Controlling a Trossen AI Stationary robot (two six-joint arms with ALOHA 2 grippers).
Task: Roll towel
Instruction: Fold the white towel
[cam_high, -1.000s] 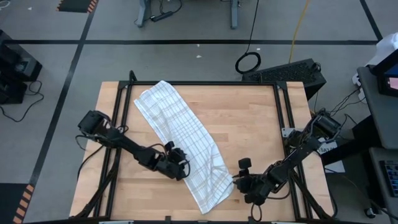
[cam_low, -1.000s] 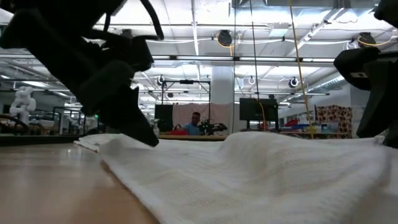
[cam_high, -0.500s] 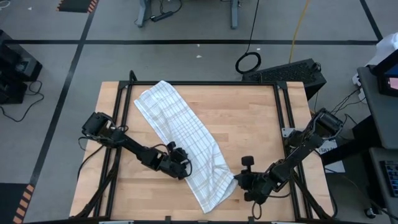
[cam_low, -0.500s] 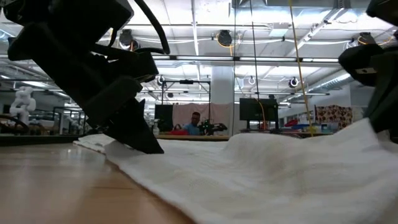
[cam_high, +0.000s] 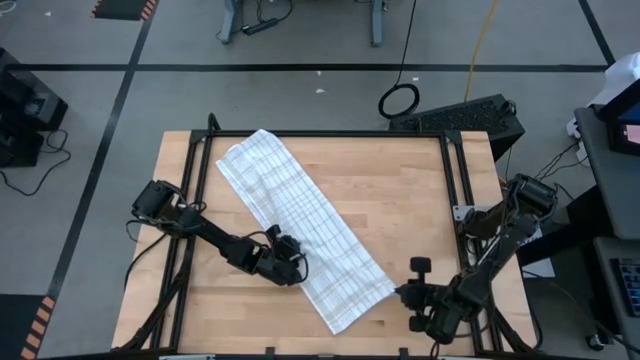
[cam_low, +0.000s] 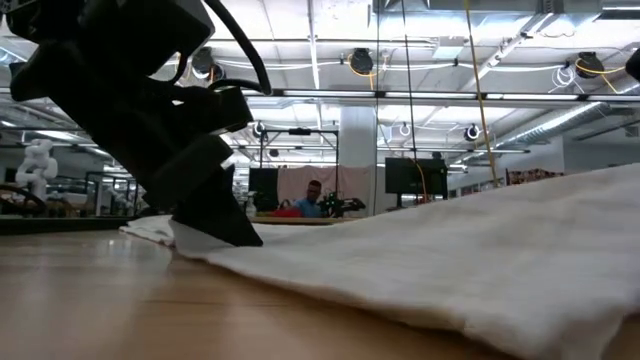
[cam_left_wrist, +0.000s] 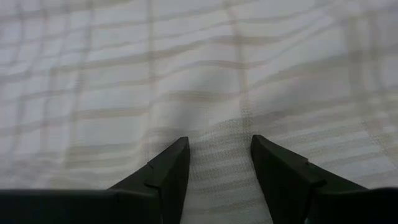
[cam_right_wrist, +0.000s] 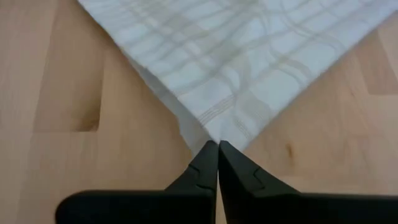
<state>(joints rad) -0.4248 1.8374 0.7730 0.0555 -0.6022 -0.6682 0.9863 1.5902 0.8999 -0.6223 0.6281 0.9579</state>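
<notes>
The white checked towel lies as a long strip slanting from the table's far left to its near right. It rests flat on the wood, and its near right end rises off the table in the low view. My left gripper stands on the towel's left long edge, about two thirds of the way toward its near end. Its fingers are a little apart, with cloth between them. My right gripper is at the near right, shut on the towel's near right corner. My left gripper holds nothing and rests on the cloth at the towel's left long edge with its two fingers apart. It slants down from the table's left side. The cloth around it lies on the table. One layer or several, I cannot tell. My right gripper pinches the tip of the towel's near right corner between its two fingertips, coming from the table's right side. The corner is held off the table and the cloth runs smooth from it toward my left gripper.
Black frame rails run along the table's left and right sides. Bare wood lies to the right of the towel. A black box sits beyond the far right corner. A person shows far off in the room.
My right gripper has gone toward the table's right edge, and is now shut on the towel's corner. The bunched near end of the towel has been drawn out flat and smooth. The stretch under my left gripper and the far end have stayed in place.
</notes>
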